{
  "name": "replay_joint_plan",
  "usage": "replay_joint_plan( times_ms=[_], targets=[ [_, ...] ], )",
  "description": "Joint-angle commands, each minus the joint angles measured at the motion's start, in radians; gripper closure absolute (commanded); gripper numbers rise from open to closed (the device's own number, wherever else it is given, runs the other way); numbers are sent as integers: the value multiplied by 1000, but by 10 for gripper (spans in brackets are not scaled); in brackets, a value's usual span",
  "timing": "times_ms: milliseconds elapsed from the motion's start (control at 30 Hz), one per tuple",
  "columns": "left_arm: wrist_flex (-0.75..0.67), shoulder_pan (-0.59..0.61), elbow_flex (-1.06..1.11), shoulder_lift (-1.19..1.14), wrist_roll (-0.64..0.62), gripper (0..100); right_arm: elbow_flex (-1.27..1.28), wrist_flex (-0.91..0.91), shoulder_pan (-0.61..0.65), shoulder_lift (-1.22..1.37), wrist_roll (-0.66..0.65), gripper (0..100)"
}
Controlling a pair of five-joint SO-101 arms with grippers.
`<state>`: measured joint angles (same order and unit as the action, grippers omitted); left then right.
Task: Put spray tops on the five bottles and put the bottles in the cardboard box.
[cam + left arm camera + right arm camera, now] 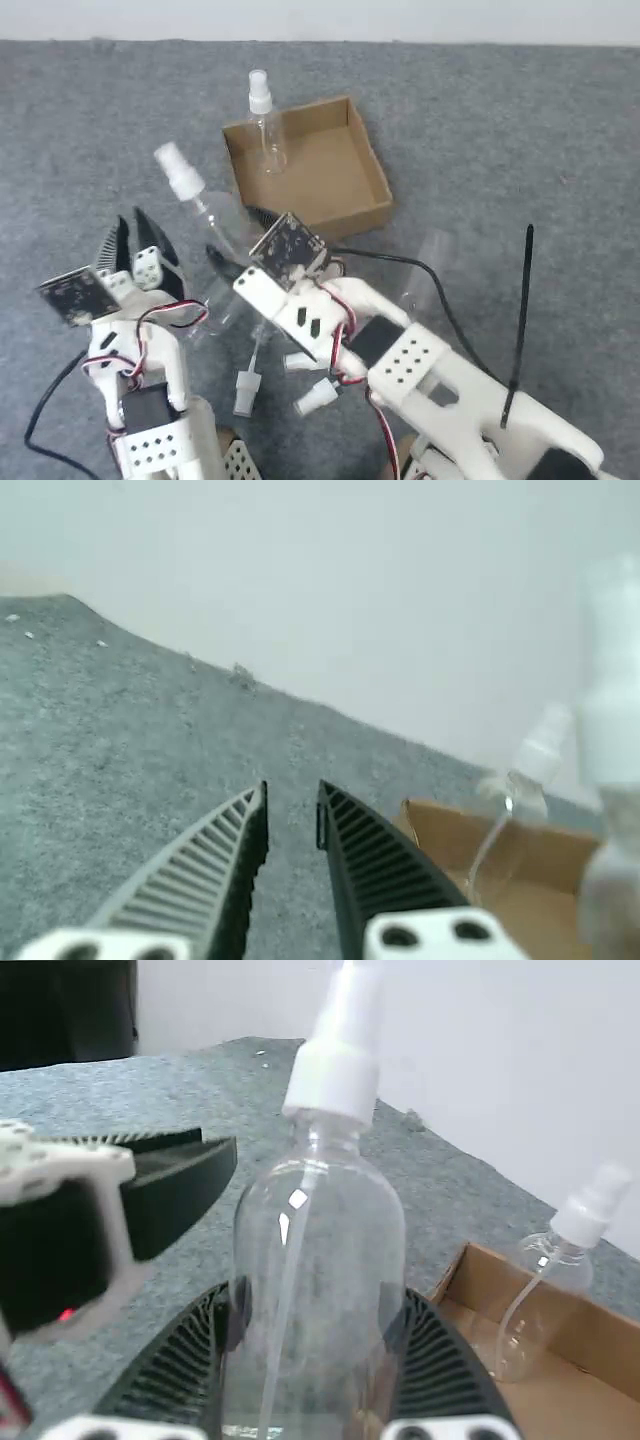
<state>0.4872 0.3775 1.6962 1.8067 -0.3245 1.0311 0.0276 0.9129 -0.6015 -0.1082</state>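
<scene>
My right gripper (320, 1305) is shut on a clear bottle (320, 1250) with a white spray top (340, 1050), gripped around its body. In the high view that bottle (215, 215) is tilted, its top (180, 172) pointing away from the cardboard box (345, 205); the right gripper (236, 240) sits just in front of the box. A second capped bottle (267, 130) stands inside the box at its far left corner. My left gripper (135, 240) hovers to the left of the held bottle, slightly open (292, 798) with nothing between its fingers.
Loose white spray tops (245, 385) (316, 396) lie on the grey carpet between the arm bases. A clear uncapped bottle (432, 258) sits right of the right arm, another (215, 310) near the left arm. A black cable (520, 320) rises at right.
</scene>
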Motion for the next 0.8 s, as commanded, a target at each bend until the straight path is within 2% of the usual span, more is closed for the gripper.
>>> replay_joint_plan(
  times_ms=[0,100,267,567,767],
  targets=[
    [-58,51,-12,17,-109,891,8,2,35,-65,-14,969],
    [-55,43,-12,17,-135,855,23,2,64,-65,-14,969],
    [-54,-21,-12,17,-137,852,38,1,104,-65,-15,969],
    [-54,-121,-12,17,-66,852,41,1,102,-54,-86,969],
    [-31,-135,-39,17,-64,852,21,56,101,71,-91,969]
  ],
)
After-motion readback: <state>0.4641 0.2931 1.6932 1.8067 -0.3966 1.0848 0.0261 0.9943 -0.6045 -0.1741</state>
